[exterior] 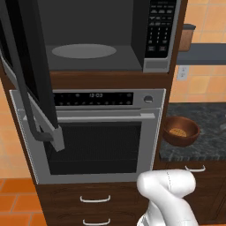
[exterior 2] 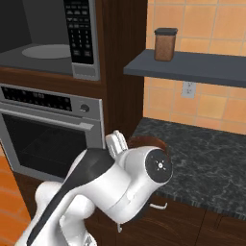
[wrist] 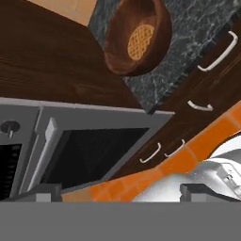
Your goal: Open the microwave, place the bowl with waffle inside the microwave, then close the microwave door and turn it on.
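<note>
With its jaws spread wide and nothing between them, the gripper (wrist: 121,192) sits above counter height to the right of the oven (exterior: 95,137), looking toward the bowl with waffle (wrist: 135,37); my guess is it is lining up for the pick. That bowl stands on the dark stone bench (exterior: 207,132), near the front edge and just beside the wooden cabinet wall (exterior 2: 122,57), with a single golden waffle piece (exterior: 178,132) lying in its bottom. Above the oven, the microwave (exterior: 110,35) is ready: the microwave door (exterior: 31,79) hangs swung out to the left, and the grey turntable (exterior: 84,50) inside is bare. A lidded brown jar (exterior 2: 165,44) rests on the wall shelf (exterior 2: 192,67), well apart from the work.
</note>
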